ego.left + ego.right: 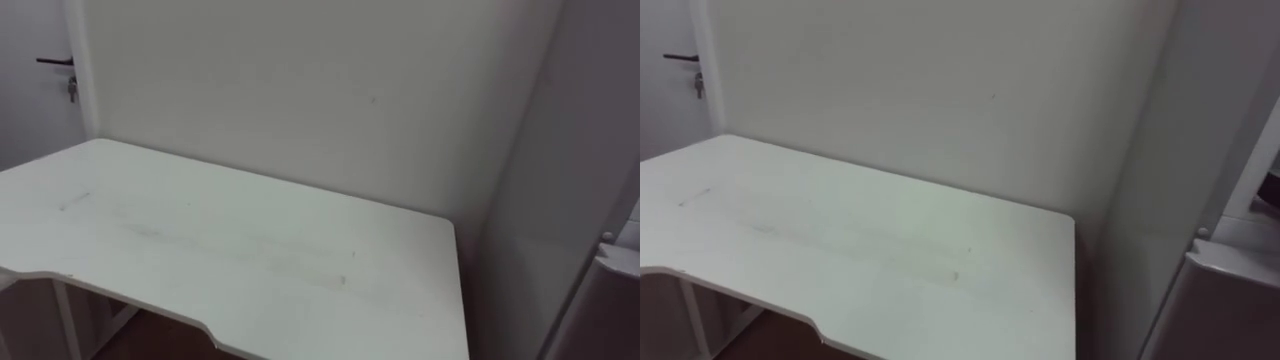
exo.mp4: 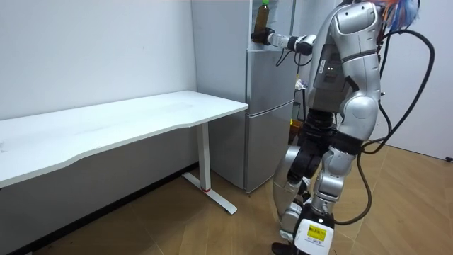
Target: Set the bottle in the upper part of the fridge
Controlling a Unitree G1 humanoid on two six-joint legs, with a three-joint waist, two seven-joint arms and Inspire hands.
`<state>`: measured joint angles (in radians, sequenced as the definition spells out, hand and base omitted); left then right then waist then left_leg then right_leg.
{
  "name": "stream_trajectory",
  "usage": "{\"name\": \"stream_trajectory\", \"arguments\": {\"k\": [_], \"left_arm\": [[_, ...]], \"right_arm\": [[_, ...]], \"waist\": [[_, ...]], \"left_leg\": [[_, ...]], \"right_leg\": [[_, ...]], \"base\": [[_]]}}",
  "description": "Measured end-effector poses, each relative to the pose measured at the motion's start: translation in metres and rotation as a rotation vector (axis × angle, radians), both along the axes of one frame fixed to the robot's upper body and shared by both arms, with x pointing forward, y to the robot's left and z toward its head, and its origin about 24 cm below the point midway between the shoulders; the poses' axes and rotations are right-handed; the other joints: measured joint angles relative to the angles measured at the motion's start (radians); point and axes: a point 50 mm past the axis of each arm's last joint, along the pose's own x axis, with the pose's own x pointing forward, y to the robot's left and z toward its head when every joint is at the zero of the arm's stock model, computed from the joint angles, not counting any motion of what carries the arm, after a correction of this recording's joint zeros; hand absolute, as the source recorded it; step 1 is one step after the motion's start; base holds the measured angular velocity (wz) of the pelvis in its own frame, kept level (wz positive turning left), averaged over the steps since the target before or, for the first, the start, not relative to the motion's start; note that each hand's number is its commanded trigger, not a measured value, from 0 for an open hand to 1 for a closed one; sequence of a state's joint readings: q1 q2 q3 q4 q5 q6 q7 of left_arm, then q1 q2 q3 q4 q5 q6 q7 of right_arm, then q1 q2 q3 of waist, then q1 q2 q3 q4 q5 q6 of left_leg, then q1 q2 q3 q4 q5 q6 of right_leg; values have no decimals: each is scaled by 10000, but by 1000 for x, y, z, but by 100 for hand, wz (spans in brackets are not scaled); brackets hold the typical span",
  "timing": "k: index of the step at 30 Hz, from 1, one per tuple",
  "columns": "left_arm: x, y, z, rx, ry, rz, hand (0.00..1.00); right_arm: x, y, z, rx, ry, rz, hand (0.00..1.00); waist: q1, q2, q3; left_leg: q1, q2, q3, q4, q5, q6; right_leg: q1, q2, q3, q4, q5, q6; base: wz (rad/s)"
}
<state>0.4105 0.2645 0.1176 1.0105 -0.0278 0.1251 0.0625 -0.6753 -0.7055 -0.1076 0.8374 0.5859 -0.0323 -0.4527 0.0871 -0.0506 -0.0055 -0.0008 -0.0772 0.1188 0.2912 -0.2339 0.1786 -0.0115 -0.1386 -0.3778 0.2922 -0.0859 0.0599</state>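
White table (image 1: 250,250) is set along a pale wall (image 1: 300,80), w/ a grey fridge (image 2: 269,142) at its far end. The robot is stood upright in front of the fridge, R arm raised approx. to shoulder height & stretched toward the fridge's upper part. R hand (image 2: 267,37) is open at the bottle (image 2: 262,18), fingers near its lower half, as far as can be made out in the room view. The bottle is upright, its green cap (image 2: 263,6) directly above the hand. The table is seen well below the hand, to the room view's left of it. Whether the bottle is inside the upper compartment or just in front of it cannot be told.
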Motion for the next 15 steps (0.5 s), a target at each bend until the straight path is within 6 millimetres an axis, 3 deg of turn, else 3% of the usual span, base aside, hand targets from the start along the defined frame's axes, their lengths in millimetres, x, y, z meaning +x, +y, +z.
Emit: {"name": "stream_trajectory", "arguments": {"k": [15], "left_arm": [[-4,-1,1,-94,53,-25,0]], "right_arm": [[-1,-1,-8,35,282,443,0]], "waist": [[-84,-124,-18]], "left_leg": [[124,22,-1,-10,-7,-1]], "right_leg": [[146,16,-92,-47,1,-1]], "base": [[0]]}}
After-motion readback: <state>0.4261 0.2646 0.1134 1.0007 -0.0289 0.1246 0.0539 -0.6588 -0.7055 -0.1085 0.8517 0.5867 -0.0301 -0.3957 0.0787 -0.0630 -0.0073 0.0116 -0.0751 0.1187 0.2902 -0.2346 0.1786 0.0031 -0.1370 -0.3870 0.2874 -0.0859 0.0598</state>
